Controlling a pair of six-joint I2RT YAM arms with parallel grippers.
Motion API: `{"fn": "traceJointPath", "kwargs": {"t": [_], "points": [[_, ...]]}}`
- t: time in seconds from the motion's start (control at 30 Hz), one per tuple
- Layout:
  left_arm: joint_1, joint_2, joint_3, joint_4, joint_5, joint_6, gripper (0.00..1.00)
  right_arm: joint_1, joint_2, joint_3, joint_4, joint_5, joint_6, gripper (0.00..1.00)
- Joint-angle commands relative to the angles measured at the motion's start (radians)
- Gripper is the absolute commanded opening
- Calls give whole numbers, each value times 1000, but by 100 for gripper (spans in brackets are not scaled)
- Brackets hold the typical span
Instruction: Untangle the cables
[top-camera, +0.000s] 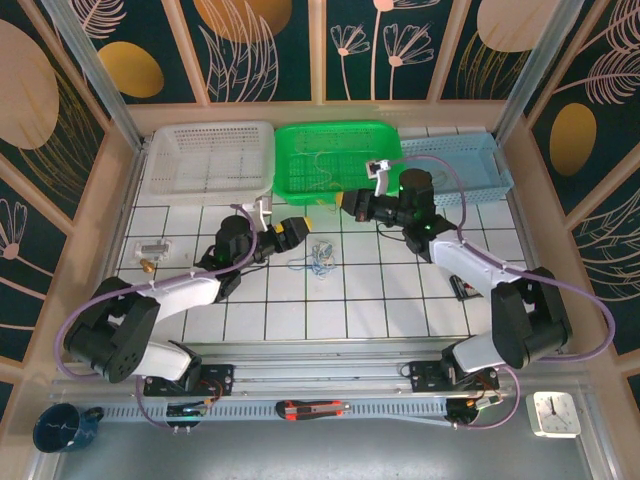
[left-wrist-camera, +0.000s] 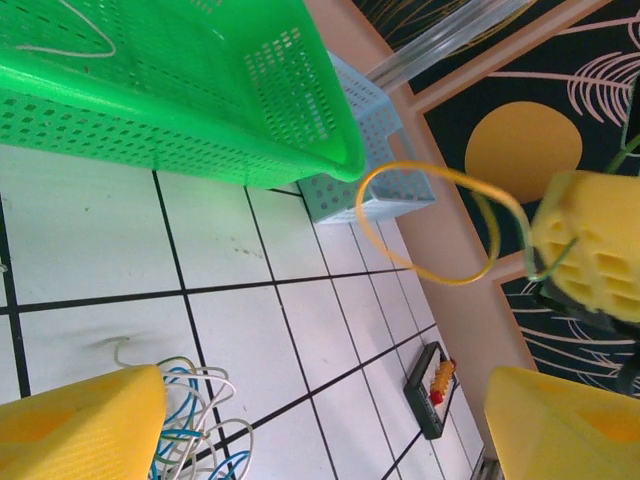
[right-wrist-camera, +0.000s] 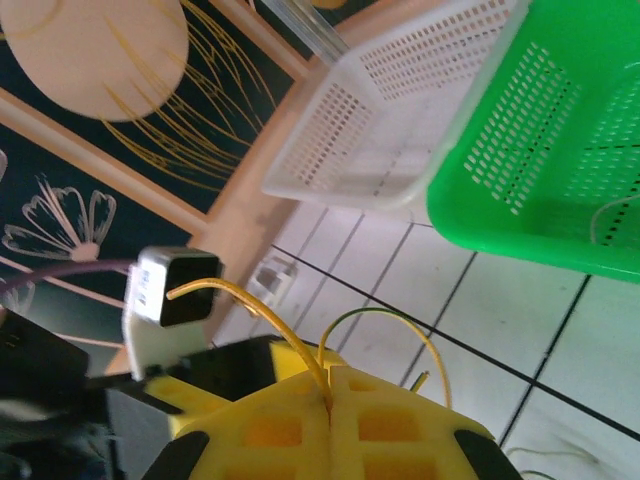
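Your right gripper (right-wrist-camera: 330, 390): closed, pinching a yellow cable (right-wrist-camera: 290, 346). Your left gripper (left-wrist-camera: 320, 425): wide open, holding nothing, near the tangled clump (left-wrist-camera: 205, 415) of cables.

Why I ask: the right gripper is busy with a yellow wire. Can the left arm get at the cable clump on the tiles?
Probably yes: the left gripper hangs open right beside the cable clump, and nothing lies between them.

Table (top-camera: 380, 290): white tiles, black grid lines. Along the back edge, left to right: white basket (top-camera: 210, 127), green basket (top-camera: 335, 127), blue basket (top-camera: 500, 170). Clump of cables (top-camera: 320, 255) mid-table, near the green basket. Small black part (top-camera: 462, 288) on the right. Small clear piece (top-camera: 152, 247) and brass bit (top-camera: 147, 266) on the left.
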Motion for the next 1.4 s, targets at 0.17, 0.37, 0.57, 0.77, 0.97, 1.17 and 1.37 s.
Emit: {"fn": "traceJointPath", "kwargs": {"t": [0.17,0.37,0.57,0.77,0.97,1.17,1.37], "points": [[-4,48,-8,133,12,-11,83,19,-28,-55,238,-38,231,0],[-5,70,-6,217,7,-52,83,49,-9,-77,358,-40,329,0],[-9,71,-6,275,-29,-80,83,91,20,-83,423,-35,377,0],[-10,75,-11,330,-75,-107,81,132,43,-92,465,-26,407,0],[-10,88,-19,361,-121,-124,76,144,51,-106,501,-29,435,0],[-10,115,-18,382,-121,-135,40,133,32,-106,495,-33,434,0],[-10,117,-44,350,-110,-110,18,27,-27,-97,435,-30,417,0]]}}
